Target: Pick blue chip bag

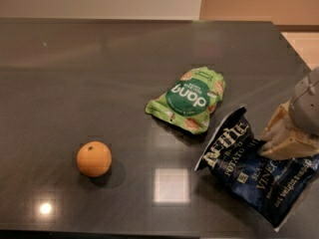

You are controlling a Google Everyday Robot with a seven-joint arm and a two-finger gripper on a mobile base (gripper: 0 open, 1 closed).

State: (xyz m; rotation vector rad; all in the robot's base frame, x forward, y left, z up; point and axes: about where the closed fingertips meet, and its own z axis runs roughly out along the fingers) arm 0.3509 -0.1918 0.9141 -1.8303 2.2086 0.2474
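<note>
The blue chip bag (245,167) is dark navy with white lettering and sits at the lower right of the dark table (99,83). It is tilted, its top edge raised toward the green pouch. My gripper (282,142), with cream-coloured fingers (279,128) under a grey wrist, comes in from the right edge. It is shut on the bag's upper right side and holds that side up off the table. The bag's lower right end runs to the frame edge.
A bright green "dang" pouch (189,99) lies just left of and behind the bag, close to its top corner. An orange (93,159) sits at the lower left. The table's right edge lies just behind the gripper, with light floor beyond.
</note>
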